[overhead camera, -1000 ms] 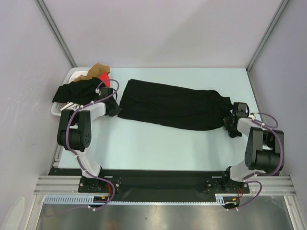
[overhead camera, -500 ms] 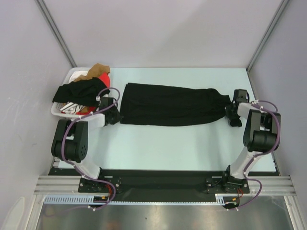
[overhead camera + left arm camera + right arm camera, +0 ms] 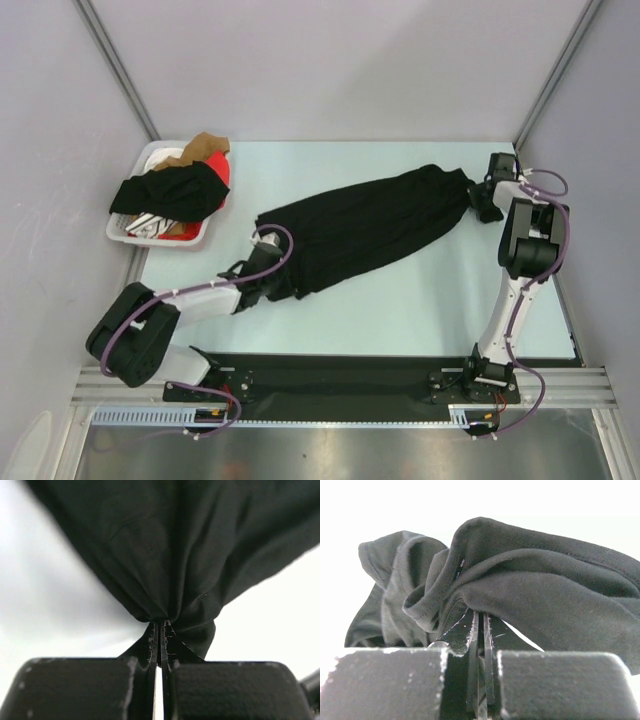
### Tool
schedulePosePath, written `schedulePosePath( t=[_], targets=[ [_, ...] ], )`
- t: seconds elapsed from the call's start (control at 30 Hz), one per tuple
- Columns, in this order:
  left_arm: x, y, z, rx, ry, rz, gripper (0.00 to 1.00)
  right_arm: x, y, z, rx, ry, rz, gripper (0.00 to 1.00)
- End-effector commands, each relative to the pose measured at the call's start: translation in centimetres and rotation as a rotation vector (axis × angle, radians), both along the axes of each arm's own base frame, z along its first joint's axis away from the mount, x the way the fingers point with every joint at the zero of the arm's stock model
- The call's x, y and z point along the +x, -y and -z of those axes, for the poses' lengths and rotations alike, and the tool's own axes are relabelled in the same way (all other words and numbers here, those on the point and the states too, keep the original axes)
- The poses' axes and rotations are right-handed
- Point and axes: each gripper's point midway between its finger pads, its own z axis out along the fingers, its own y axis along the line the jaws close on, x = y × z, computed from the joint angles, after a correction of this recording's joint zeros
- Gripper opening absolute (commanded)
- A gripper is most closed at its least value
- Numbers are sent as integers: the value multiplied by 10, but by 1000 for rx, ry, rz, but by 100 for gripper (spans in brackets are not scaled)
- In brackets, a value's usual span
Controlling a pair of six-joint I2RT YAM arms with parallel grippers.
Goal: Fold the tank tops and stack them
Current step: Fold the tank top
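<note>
The large black tank top (image 3: 370, 225) is stretched in a diagonal band across the table, from near left to far right. My left gripper (image 3: 270, 287) is shut on its near-left end; the left wrist view shows the cloth (image 3: 175, 545) bunching into the closed jaws (image 3: 159, 626). My right gripper (image 3: 484, 198) is shut on the far-right end, where folds of black cloth (image 3: 545, 590) gather at its jaws (image 3: 480, 616). The red tank top (image 3: 221, 172) shows as a small patch in the basket.
A white plastic basket (image 3: 190, 240) stands at the far left and holds a black garment (image 3: 165, 192), a tan cloth (image 3: 205, 146) and other pieces. Grey walls and metal posts close in the table on three sides.
Both grippers closed on the ends of the black tank top. The left end was pulled toward the near edge and the right end toward the far right corner, turning the cloth diagonal.
</note>
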Motion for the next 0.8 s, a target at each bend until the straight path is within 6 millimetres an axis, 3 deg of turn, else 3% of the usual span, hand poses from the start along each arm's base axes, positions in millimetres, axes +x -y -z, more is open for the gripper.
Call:
schedulePosePath(
  t=[0.0, 0.17, 0.27, 0.3, 0.37, 0.43, 0.47, 0.77],
  targets=[
    [-52, 14, 21, -19, -111, 18, 0, -5, -34, 45, 42, -118, -159, 0],
    [-101, 47, 25, -31, -129, 83, 0, 34, -80, 46, 95, -57, -338, 0],
    [-121, 67, 26, -36, -154, 130, 0, 50, -110, 48, 117, -25, -434, 0],
    [-137, 74, 32, -19, -177, 169, 0, 52, -120, 48, 136, -17, -462, 0],
    [-146, 93, 28, -29, -178, 210, 0, 63, -143, 39, 133, 12, -526, 0],
    [-163, 103, 31, -6, -178, 235, 0, 68, -155, 44, 147, 14, -563, 1],
    [-175, 113, 27, -13, -167, 271, 0, 72, -180, 42, 157, 32, -622, 2],
    [-207, 176, 8, -85, -117, 439, 1, 92, -241, 40, 225, 139, -759, 9]
  ],
)
